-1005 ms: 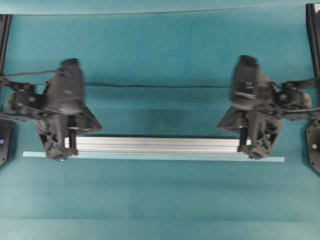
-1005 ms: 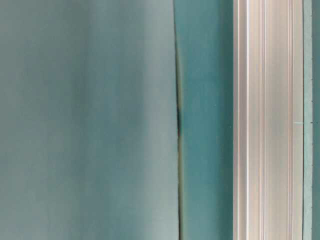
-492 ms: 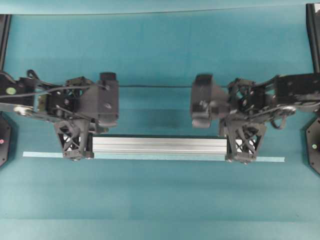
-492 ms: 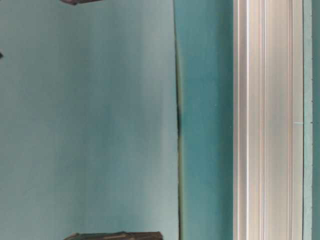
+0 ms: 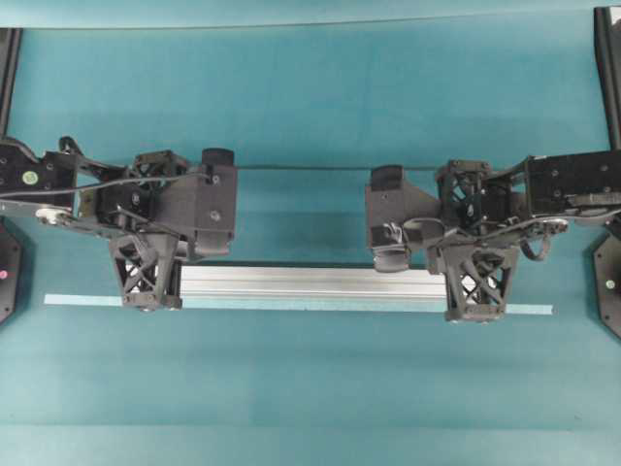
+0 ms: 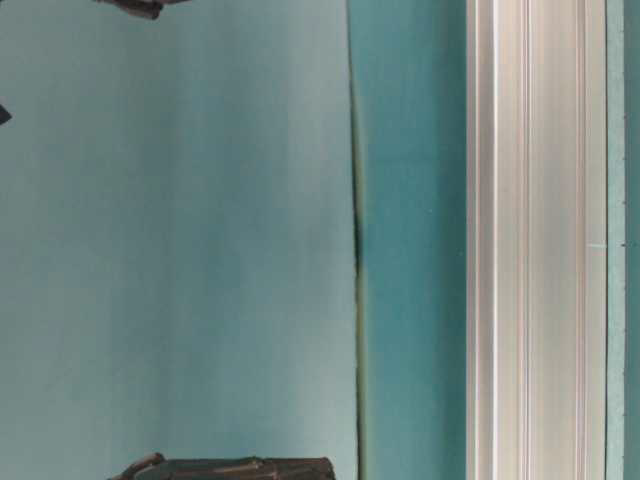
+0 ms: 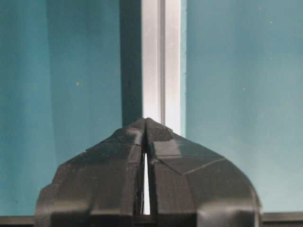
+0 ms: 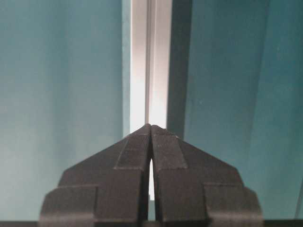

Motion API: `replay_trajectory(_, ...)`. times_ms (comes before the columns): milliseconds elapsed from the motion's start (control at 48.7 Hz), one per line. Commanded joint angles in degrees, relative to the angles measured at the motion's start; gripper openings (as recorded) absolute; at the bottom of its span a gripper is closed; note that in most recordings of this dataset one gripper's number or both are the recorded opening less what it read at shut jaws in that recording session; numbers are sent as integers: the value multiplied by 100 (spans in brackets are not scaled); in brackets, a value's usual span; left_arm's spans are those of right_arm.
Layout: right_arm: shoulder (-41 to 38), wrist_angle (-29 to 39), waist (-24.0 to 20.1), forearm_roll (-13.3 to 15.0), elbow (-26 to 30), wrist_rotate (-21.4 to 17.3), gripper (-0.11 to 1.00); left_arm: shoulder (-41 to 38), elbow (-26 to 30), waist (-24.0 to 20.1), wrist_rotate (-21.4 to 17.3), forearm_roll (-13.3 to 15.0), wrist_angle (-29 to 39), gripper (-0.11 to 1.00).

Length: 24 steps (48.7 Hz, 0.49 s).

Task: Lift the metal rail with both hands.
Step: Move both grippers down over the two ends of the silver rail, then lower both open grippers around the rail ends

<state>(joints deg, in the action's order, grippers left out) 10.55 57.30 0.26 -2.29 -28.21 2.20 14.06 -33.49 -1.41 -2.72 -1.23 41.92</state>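
The metal rail (image 5: pixel 310 282) lies flat on the teal table, a long grooved silver bar. It also shows in the table-level view (image 6: pixel 530 240) and in both wrist views (image 7: pixel 161 56) (image 8: pixel 149 56). My left gripper (image 5: pixel 150 301) is at the rail's left end, and its jaws are shut tip to tip with nothing between them (image 7: pixel 145 120). My right gripper (image 5: pixel 475 313) is at the rail's right end, also shut tip to tip and empty (image 8: pixel 150 126). The rail's ends are hidden under the fingers. The fingertips do not touch the rail.
A thin pale-teal tape strip (image 5: pixel 87 300) runs along the rail's near side and sticks out past both grippers. A dark seam in the table cover (image 5: pixel 301 167) runs behind the arms. Black arm bases (image 5: pixel 606 282) stand at the side edges.
Both arms have swung their wrists inward along the rail, and the lattice fingers now cover more of its ends. The right gripper shifted slightly toward the front. The rail has not moved.
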Motion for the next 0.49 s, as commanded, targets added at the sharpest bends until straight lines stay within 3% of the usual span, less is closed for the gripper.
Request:
replay_trajectory(0, -62, -44, 44, 9, 9, 9, 2, 105, 0, 18, -79, -26, -79, -2)
replay_trajectory(164, -105, -105, 88, -18, 9, -9, 15, 149, -105, -9, -114, -26, -149, 1)
replay_trajectory(267, -167, -141, 141, -26, 9, -35, 41, 149, -149, -9, -44, -26, -167, 10)
replay_trajectory(390, -272, -290, 185, 0, -26, -264, 77, 149, -185, -9, -26, -26, -237, 39)
replay_trajectory(472, -308, -483, 185, 70, -62, -404, 92, 149, -237, 62, -105, -26, -378, 64)
